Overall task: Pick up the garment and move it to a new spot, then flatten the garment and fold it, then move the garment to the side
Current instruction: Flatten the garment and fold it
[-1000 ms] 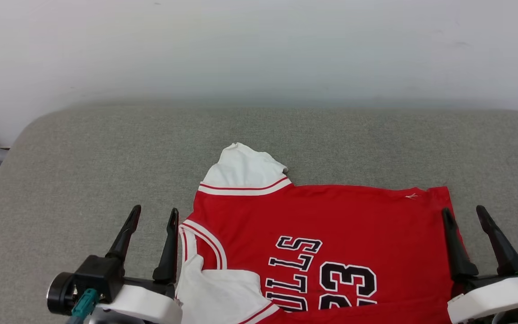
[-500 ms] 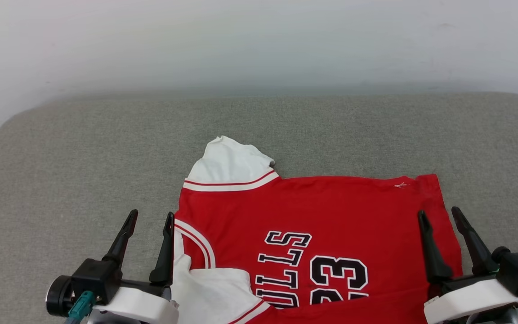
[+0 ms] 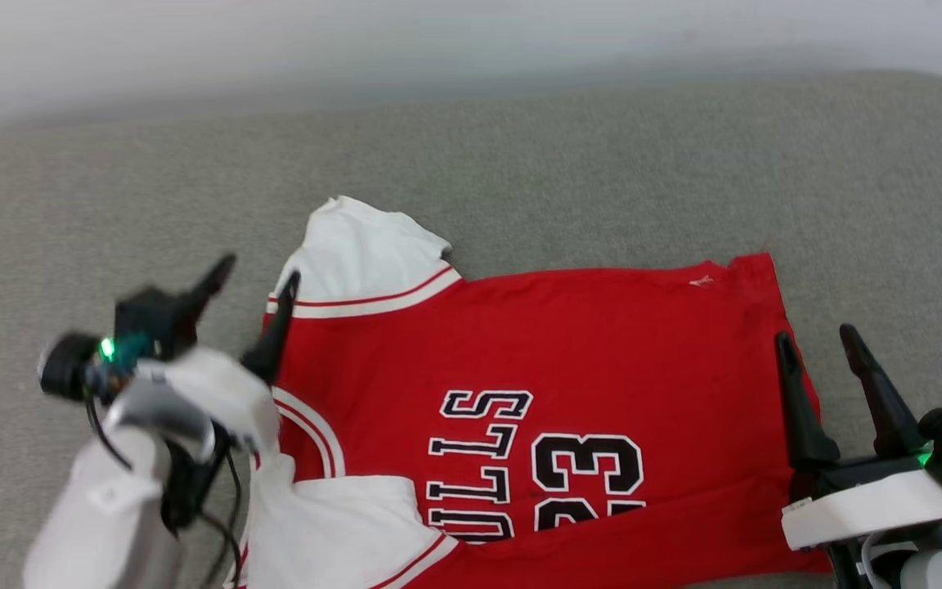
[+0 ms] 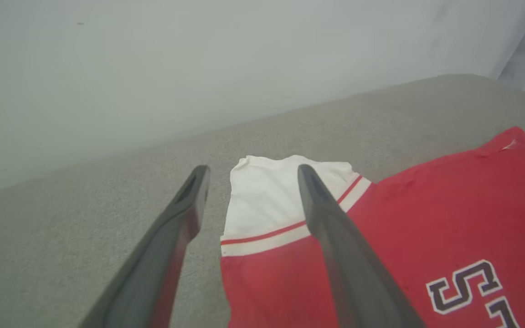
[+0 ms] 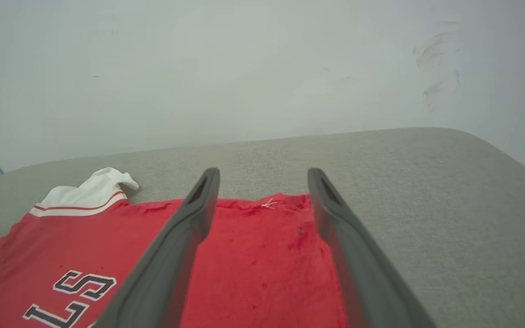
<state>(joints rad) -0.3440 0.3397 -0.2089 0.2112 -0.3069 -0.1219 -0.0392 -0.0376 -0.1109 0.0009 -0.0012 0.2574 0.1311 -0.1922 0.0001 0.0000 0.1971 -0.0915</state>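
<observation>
A grey padded surface (image 3: pixel 561 164) spreads across the head view, and the garment (image 3: pixel 602 343) lies on it from the centre toward 5 o'clock. It is face up, with the neck end at 9 o'clock and the hem at 3 o'clock. The red body looks mostly smooth, with its near side doubled over the front, so flattening seems well along, though I cannot tell whether this is already its new spot. The near side is already folded over, the far side is still to fold, and the shift to the side is also left. The left gripper (image 3: pixel 262 268) sits at 9 o'clock of the garment with its fingers spread and nothing between them. In the left wrist view one finger is over the far sleeve's striped seam and the other over bare padding; whether either touches is unclear. The right gripper (image 3: pixel 814 332) hangs at 4 o'clock by the hem, likewise parted and empty. The far sleeve (image 3: pixel 365 254) juts out toward 11 o'clock, fairly flat. The near sleeve (image 3: pixel 340 532) at 7 o'clock is rumpled and probably needs smoothing first. The black lettering (image 3: pixel 536 458) reads sideways near 6 o'clock.
</observation>
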